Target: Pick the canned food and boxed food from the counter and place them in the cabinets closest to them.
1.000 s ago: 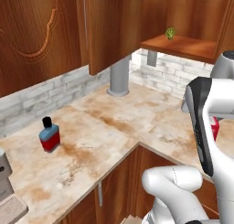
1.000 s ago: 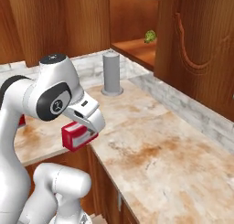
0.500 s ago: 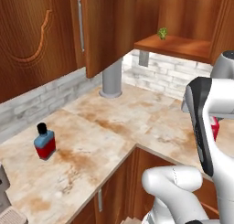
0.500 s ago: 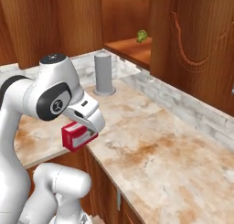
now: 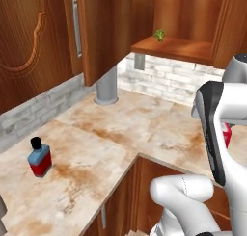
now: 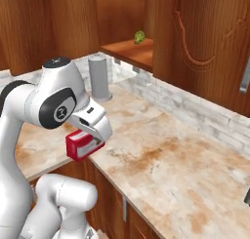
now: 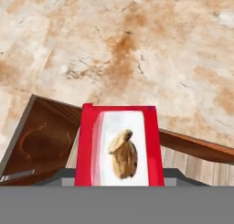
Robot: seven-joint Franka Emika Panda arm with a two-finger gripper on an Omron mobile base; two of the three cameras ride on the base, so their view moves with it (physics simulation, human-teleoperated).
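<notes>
The gripper [image 6: 87, 138] is clamped on the boxed food [image 6: 80, 145], carried clear of the counter [image 6: 166, 169] just off its near edge, over the wooden drawers. In the hand view the boxed food [image 7: 119, 147] shows its pale face with a brown mark.

Over the last second the whole scene has slid across both base views while arm and box kept their place in frame: the base is driving, not the objects. The open cabinet shelf [image 5: 176, 48] with its small green item [image 5: 159, 35] has shifted left in view, as has the grey cylinder [image 5: 107, 85]. The blue-and-red bottle [image 5: 39, 158] sits far left.

Judgement: transport phase; placing in the cabinets [image 6: 205, 43] remains.
</notes>
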